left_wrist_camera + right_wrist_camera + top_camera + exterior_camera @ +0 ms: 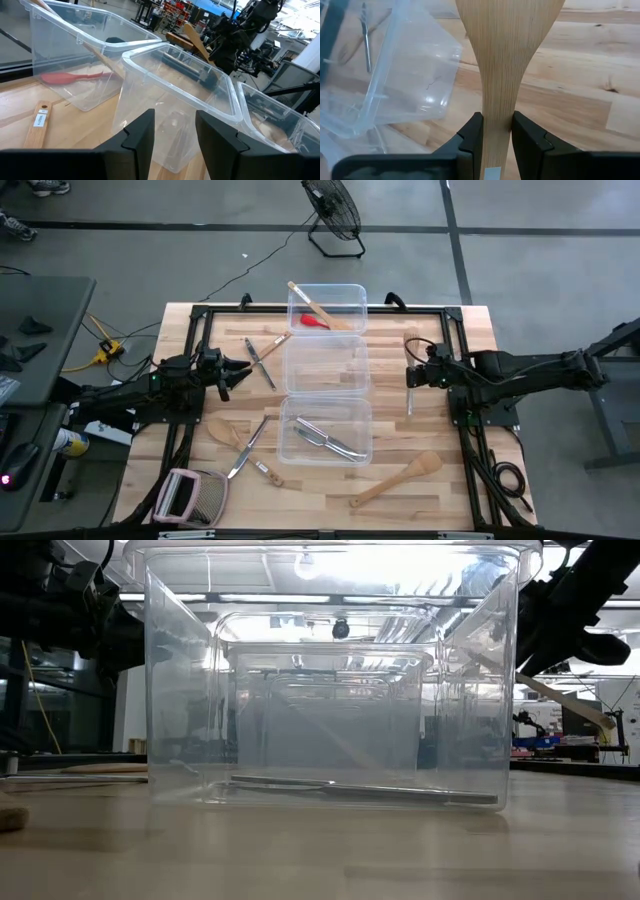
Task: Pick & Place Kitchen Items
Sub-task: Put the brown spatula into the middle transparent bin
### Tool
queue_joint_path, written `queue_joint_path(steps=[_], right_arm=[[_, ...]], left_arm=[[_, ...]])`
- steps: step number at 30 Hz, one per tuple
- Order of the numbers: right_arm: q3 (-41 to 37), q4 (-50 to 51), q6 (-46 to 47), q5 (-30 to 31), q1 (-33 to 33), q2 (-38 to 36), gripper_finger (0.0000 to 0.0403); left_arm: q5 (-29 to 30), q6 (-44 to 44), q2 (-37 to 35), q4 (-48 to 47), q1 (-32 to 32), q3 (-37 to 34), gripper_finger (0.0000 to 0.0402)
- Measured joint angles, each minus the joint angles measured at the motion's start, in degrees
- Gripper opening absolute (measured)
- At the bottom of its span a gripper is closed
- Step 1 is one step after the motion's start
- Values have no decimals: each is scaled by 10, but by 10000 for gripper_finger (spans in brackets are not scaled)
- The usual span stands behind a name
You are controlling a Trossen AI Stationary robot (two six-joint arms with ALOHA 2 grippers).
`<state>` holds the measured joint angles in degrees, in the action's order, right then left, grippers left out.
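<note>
- Right gripper (496,131) is clamped on the neck of a pale wooden spatula (506,55), fingers pressing both sides, the broad blade reaching out past the fingertips above the wooden table (580,80).
- Seen from above, that gripper sits at about 3 o'clock of the middle clear tub (325,366), just beside its wall.
- Left gripper (174,131) hangs at 9 o'clock of the same tub, its fingers spread apart with nothing between them.
- Three clear plastic tubs stand in a row down the table's middle.
- Far tub (327,308), at 12 o'clock, holds a red utensil (314,321) and a wooden-handled tool (312,307) leaning across its rim.
- Near tub (326,430), at 6 o'clock, holds silver metal cutlery (328,440).
- Middle tub is empty.
- Loose items lie on the table: two crossed utensils (264,355) near the left gripper, a wooden spoon (222,430) and crossed cutlery (247,448) at about 7 o'clock, and a wooden spatula (396,479) at 5 o'clock.
- Pink-framed grater (188,497) sits at the table's near left corner.
</note>
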<state>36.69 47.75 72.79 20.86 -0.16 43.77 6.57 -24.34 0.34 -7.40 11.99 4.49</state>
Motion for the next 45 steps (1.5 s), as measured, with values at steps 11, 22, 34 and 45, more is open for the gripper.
queue_joint_path(steps=[11,22,34,45], right_arm=[[0,-7,-62,-2,0,0,74],[0,-20,-97,0,0,0,74],[77,-30,-184,12,0,28,74],[232,-35,-373,83,0,135,74]], left_arm=[[0,0,0,0,0,0,143],[0,0,0,0,0,0,143],[0,0,0,0,0,0,143],[0,0,0,0,0,0,143]])
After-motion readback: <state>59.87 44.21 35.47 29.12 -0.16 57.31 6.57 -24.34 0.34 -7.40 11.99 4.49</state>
